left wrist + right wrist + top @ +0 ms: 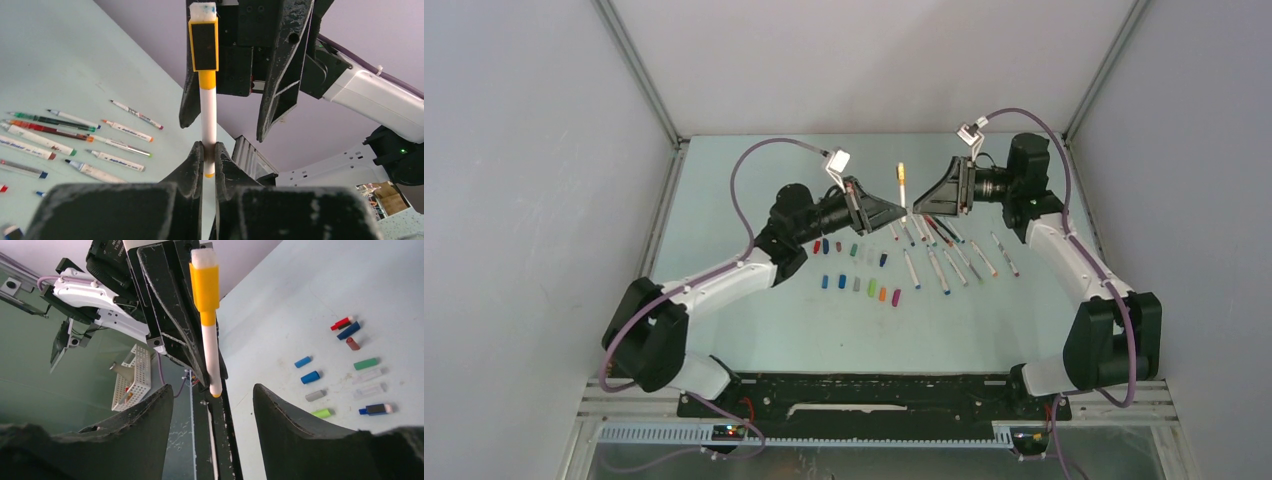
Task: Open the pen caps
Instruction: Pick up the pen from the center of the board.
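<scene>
Closest to the arm bases, the loose pen caps (871, 288) sit in two rough rows on the pale counter (724, 200), left of centre. Just to their right lie the uncapped pens (911, 268), fanned out side by side. Bit further back, the left pincer (209, 155) is pressed together on the bottom end of a white pen (208, 115), holding it upright above the counter. Its yellow cap (204, 45) is on at the top. The right pincer (212, 390) faces it with fingers spread wide either side of the barrel, not touching it.
</scene>
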`<control>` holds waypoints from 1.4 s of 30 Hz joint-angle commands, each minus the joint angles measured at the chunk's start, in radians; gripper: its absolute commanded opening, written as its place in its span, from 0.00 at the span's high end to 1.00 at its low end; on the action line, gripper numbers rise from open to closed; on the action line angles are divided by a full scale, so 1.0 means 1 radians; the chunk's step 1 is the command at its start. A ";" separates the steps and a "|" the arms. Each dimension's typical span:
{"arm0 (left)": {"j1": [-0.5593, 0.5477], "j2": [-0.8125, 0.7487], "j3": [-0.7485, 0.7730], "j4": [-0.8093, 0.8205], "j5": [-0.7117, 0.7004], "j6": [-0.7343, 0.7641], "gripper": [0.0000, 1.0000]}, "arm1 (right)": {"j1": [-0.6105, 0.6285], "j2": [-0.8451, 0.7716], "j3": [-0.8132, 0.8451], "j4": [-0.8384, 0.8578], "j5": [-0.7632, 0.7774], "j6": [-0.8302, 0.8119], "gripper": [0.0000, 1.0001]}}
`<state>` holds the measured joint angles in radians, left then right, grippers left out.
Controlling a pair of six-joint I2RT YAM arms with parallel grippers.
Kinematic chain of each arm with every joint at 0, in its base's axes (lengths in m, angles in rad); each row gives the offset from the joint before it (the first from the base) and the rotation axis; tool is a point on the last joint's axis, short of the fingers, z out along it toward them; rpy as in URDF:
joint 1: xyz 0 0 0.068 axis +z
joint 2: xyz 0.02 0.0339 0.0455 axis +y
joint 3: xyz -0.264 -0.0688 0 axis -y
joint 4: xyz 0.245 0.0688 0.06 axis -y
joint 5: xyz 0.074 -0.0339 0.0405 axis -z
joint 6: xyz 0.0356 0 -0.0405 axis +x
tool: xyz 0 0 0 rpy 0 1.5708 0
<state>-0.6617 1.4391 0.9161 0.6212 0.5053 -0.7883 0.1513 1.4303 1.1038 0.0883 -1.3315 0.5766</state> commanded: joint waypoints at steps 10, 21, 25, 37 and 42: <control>-0.043 0.043 0.109 0.052 -0.004 -0.011 1.00 | 0.021 -0.006 -0.038 0.387 0.032 0.306 0.46; -0.060 0.044 0.132 0.023 -0.008 0.009 0.98 | 0.048 0.005 -0.044 0.406 0.027 0.297 0.87; -0.061 0.007 0.129 -0.051 -0.043 0.060 0.86 | 0.045 -0.003 -0.044 0.383 0.026 0.268 1.00; -0.050 -0.302 0.003 -0.200 -0.275 0.287 0.01 | 0.035 -0.027 -0.044 0.260 -0.092 0.077 1.00; -0.006 -0.297 0.008 -0.150 -0.214 0.193 0.00 | 0.048 -0.030 -0.044 0.243 -0.120 0.049 1.00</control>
<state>-0.6979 1.1206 0.9451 0.4435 0.2905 -0.5671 0.1883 1.4372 1.0584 0.3397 -1.3933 0.6811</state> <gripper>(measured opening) 0.995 0.045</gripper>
